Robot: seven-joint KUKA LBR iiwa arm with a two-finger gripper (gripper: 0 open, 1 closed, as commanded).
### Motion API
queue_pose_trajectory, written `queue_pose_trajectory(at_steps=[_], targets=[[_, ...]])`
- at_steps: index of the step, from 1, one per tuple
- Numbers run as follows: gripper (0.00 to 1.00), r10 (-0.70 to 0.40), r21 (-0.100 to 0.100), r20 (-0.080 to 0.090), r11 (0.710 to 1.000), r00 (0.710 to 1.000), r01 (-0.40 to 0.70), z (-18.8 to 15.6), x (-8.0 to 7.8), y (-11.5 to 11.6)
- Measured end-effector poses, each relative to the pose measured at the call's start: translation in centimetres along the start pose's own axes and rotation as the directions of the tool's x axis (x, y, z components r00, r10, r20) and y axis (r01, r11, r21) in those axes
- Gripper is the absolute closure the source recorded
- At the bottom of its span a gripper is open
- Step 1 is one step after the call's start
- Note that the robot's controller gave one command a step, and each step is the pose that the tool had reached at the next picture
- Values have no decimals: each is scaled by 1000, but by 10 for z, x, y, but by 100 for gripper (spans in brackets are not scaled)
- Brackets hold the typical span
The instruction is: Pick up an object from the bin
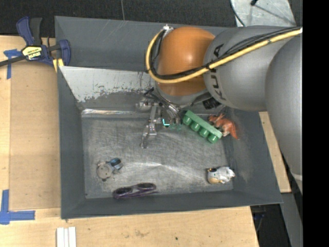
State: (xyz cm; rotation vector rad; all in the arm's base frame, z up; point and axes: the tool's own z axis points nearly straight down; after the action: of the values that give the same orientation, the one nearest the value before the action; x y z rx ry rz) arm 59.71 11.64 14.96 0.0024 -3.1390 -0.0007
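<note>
- The arm (247,71) comes in from the right, and its orange wrist cover (185,60) sits over the far middle of the bin (72,153)
- The jaws hang below the cover, low over bare bin floor near the far wall; I cannot tell whether they are released or clenched, and nothing shows between them
- The nearest thing is a green studded block (202,126), lying slantwise on the floor just to the right of the jaws
- A small orange toy (227,125) lies just beyond the block's right end, against the right wall
- A small white and yellow toy (220,175) sits in the near right corner, well apart from the jaws
- A pair of purple glasses (134,190) lies along the near wall
- A small grey and blue thing (108,168) lies at the near left
</note>
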Motion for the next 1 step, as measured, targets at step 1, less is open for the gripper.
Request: queue_pose_trajectory(at_steps=[1], targets=[[0, -5, 1, 3, 1000, 1000, 5, -29, -10, 15]])
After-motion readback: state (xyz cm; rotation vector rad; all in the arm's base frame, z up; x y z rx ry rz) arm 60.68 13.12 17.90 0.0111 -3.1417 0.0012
